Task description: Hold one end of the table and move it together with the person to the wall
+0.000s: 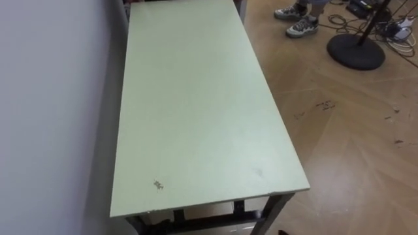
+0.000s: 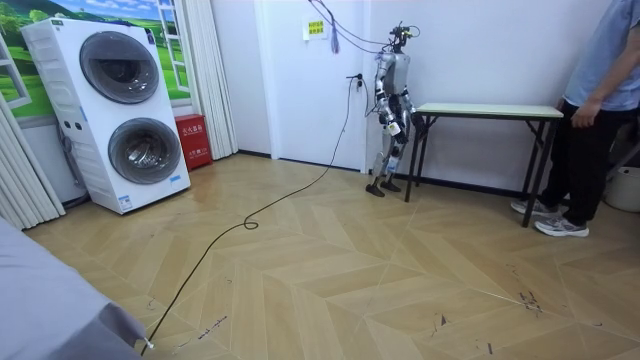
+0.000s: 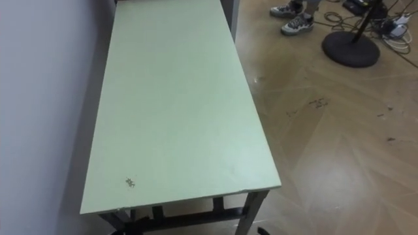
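A long table point(image 1: 196, 98) with a pale green top and dark legs stretches away from me, its near short edge in the lower part of my view; it also shows as the table point(image 3: 176, 98). In the room view I stand at the end of the table point(image 2: 490, 110) nearer the room view's left, facing along it. My right hand point(image 2: 394, 127) hangs by my hip, just short of the table's corner. A person point(image 2: 590, 110) stands at the far end, one hand point(image 2: 581, 117) down by the tabletop's edge. Their shoes point(image 1: 297, 19) show beyond the far end.
A white wall point(image 1: 52, 117) runs close along the table's left side. Right of the table lies wooden floor with a round black stand base point(image 1: 356, 51) and cables point(image 1: 400, 29). A stacked washer and dryer point(image 2: 125, 110) and a red box point(image 2: 193, 140) stand off to the room view's left.
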Robot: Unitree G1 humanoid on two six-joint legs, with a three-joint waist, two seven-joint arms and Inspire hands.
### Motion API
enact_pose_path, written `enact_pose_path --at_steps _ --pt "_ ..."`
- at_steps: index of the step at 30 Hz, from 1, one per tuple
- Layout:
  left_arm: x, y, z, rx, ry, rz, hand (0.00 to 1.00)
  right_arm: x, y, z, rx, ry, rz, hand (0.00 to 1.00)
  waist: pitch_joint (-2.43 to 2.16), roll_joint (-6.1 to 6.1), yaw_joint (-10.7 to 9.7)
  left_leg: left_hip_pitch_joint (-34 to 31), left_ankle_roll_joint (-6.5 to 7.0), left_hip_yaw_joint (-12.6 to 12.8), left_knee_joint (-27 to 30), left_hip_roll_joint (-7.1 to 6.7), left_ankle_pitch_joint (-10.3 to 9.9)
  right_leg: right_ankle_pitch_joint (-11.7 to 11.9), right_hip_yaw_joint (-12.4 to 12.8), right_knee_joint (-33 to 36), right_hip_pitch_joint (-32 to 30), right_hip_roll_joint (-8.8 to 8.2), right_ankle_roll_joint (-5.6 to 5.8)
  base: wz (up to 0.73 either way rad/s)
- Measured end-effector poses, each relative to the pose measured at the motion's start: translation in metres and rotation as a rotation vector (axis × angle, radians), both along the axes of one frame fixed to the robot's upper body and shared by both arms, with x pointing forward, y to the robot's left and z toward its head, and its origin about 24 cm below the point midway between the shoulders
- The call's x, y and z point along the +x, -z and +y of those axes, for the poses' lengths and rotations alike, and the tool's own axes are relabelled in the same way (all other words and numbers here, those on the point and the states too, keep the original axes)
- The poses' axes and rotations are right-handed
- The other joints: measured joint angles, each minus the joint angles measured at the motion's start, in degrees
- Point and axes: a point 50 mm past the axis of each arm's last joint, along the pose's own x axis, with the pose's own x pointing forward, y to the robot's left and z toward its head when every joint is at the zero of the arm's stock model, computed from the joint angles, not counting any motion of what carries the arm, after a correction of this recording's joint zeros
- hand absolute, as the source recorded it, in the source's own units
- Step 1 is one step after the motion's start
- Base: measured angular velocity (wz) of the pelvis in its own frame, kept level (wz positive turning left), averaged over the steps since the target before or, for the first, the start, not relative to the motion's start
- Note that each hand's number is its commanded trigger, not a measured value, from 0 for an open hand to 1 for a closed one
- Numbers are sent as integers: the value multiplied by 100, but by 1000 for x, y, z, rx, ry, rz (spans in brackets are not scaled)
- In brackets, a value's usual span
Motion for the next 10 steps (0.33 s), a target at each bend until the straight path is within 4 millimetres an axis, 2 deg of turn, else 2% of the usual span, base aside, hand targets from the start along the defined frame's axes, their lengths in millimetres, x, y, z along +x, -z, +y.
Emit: enact_pose_path --at_steps 6,10 --pt "-8 2 0 52 30 0 0 -16 6 -8 -77 43 70 0 -9 -24 4 31 -11 -61 -46 1 -82 -15 -63 4 32 -2 4 4" --pt "-18 6 -1 86 8 22 0 -24 9 -9 -104 64 111 0 -43 -70 -1 74 -1 -68 -43 1 -108 -21 -98 1 102 19 11 1"
